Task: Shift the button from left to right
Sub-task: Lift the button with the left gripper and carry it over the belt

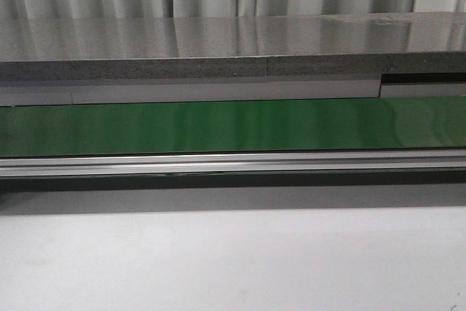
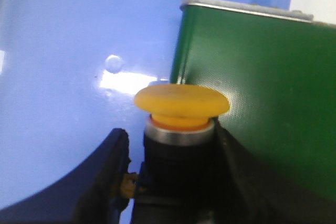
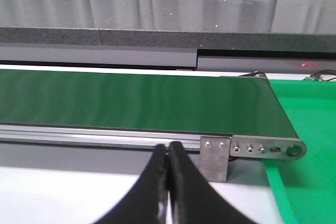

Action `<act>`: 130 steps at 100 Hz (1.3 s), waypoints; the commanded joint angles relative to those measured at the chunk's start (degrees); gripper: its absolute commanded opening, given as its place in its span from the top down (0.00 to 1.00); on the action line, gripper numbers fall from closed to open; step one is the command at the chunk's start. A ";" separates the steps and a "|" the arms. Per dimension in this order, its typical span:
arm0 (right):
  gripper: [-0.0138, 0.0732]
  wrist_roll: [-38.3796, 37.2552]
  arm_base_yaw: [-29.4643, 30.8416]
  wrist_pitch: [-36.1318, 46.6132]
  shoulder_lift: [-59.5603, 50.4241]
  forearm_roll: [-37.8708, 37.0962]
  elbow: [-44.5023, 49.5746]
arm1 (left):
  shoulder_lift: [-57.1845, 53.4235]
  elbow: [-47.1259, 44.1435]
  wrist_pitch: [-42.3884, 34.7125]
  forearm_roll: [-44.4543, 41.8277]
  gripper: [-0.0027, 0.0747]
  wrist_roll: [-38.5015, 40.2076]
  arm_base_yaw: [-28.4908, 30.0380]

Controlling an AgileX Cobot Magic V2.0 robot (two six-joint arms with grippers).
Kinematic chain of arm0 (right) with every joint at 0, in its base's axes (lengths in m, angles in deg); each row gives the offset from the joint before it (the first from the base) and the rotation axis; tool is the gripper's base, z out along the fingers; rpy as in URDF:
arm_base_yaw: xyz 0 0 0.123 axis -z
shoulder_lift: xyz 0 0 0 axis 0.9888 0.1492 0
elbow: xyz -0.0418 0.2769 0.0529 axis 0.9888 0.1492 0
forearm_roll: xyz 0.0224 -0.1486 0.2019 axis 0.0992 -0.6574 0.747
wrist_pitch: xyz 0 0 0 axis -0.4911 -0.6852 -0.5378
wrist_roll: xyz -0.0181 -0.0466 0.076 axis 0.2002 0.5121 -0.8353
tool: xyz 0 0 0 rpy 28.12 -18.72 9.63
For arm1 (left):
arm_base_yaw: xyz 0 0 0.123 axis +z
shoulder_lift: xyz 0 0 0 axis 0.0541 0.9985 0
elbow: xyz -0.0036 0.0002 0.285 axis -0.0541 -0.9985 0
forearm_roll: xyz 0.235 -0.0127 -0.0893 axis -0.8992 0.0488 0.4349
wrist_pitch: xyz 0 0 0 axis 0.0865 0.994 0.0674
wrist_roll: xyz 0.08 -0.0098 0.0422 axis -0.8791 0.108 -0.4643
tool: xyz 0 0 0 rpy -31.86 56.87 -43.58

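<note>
The left gripper (image 2: pixel 176 182) is clamped on the one button (image 2: pixel 181 129), its two dark fingers (image 2: pixel 105 177) pressed against either side of the black body below the round orange-yellow cap. Only the left wrist view shows this: the button sits between the fingers, in front of a glossy blue surface (image 2: pixel 68 51) and just beside the end of a green belt (image 2: pixel 262 103). Whether the button rests on anything underneath is hidden.

The right gripper (image 3: pixel 168 182) appears only in the right wrist view, with its two fingertips together and nothing between them. It hangs over a pale surface (image 3: pixel 63 192) near the metal end of the conveyor (image 3: pixel 131 100), with a green mat (image 3: pixel 310 124) beside that end.

The front view shows neither gripper and no button, only one long green conveyor (image 1: pixel 233 125) with its silver rail, a grey ledge (image 1: pixel 218 38) behind it and the pale surface (image 1: pixel 233 260) in front.
</note>
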 commanded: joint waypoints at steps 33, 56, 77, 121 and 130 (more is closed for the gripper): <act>0.92 -0.05 -0.15 4.80 -1.22 -0.39 -0.84 | -2.39 1.00 -1.41 0.11 0.99 -0.34 -3.16; 0.92 -0.05 -0.15 4.80 -1.22 -0.39 -0.84 | -0.13 1.00 -0.99 0.37 0.75 -0.34 -3.16; 0.92 -0.05 -0.15 4.80 -1.22 -0.39 -0.84 | -0.10 1.00 -0.97 0.37 0.21 -0.34 -3.29; 0.92 -0.05 -0.15 4.80 -1.22 -0.39 -0.84 | -3.31 1.00 -0.43 0.37 0.14 -0.47 -5.11; 0.92 -0.05 -0.15 4.80 -1.22 -0.39 -0.84 | -5.57 1.00 -0.98 0.37 0.14 -1.47 -6.53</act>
